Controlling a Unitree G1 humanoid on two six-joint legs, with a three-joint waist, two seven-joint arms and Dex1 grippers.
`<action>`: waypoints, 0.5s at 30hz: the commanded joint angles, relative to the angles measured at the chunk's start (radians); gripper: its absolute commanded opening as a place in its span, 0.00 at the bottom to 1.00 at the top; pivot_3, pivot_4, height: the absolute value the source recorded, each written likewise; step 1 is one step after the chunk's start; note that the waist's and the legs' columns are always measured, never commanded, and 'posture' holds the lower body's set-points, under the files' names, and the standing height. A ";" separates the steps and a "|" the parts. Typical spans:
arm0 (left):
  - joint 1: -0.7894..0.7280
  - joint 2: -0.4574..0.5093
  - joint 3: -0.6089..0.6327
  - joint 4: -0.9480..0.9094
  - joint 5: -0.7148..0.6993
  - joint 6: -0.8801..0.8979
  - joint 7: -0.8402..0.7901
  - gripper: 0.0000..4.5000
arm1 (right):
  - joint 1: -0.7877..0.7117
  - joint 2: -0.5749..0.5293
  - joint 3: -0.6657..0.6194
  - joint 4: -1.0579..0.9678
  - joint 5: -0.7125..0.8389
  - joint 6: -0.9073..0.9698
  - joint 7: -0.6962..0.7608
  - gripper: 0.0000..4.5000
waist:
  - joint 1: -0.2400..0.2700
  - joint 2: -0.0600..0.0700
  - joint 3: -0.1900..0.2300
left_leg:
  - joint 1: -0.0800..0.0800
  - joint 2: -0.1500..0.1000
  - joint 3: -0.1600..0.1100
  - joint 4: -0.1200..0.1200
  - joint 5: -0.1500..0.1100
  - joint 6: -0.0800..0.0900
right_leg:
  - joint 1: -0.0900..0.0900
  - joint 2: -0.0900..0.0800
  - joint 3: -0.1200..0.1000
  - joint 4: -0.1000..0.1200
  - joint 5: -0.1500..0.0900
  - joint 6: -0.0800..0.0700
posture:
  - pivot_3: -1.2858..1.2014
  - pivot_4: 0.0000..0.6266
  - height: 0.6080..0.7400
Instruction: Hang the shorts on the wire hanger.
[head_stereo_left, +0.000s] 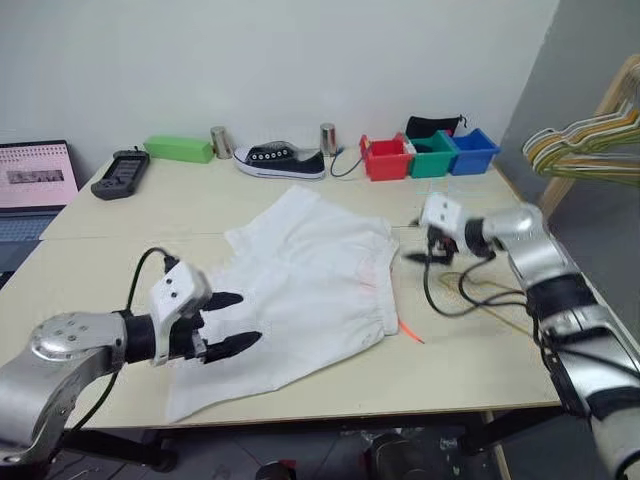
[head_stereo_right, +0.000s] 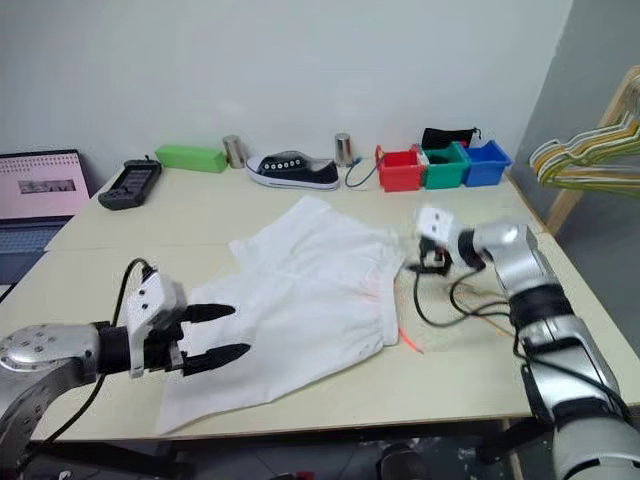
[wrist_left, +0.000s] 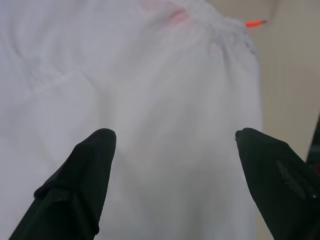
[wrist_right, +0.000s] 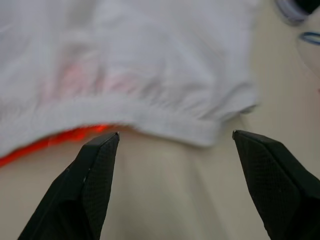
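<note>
The shorts (head_stereo_left: 300, 290) lie flat at the frame's centre on the table (head_stereo_left: 120, 260), with the hanger (head_stereo_left: 500, 300) at right under the right arm. The left gripper (head_stereo_left: 232, 322) hovers spread over the lower-left leg; the right gripper (head_stereo_right: 428, 262) is spread and empty by the waistband. Judged step: starting. Next, grasp the hanger and the waistband.

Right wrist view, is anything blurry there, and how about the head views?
Right wrist view: the shorts and orange drawstring are smeared, fingers sharper. Left eye view: the right gripper is motion-blurred; the left gripper and shoe look crisp.
</note>
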 joint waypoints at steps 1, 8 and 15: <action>0.056 0.040 0.022 0.025 0.042 -0.076 -0.091 0.91 | 0.078 -0.050 0.036 -0.231 0.022 -0.023 0.085 0.85 | 0.000 0.002 0.003 | 0.000 0.000 0.000 0.000 0.000 0.000 | -0.001 0.000 0.000 0.000 0.000 0.000 | 0.48 0.08 1.00; 0.117 0.010 -0.049 0.055 0.100 -0.135 -0.117 0.91 | 0.137 -0.023 0.102 -0.241 -0.063 -0.096 0.005 0.85 | 0.007 0.000 0.003 | 0.004 0.000 0.000 0.001 0.000 0.000 | 0.002 0.000 0.001 -0.001 -0.003 -0.005 | 0.48 0.08 1.00; 0.147 -0.056 -0.131 0.155 0.223 -0.254 -0.065 0.91 | 0.124 0.030 0.149 -0.167 -0.125 -0.146 -0.067 0.85 | 0.015 -0.002 0.002 | 0.004 0.000 0.000 0.001 0.000 0.000 | 0.002 0.000 0.001 0.000 -0.003 -0.005 | 0.47 0.08 1.00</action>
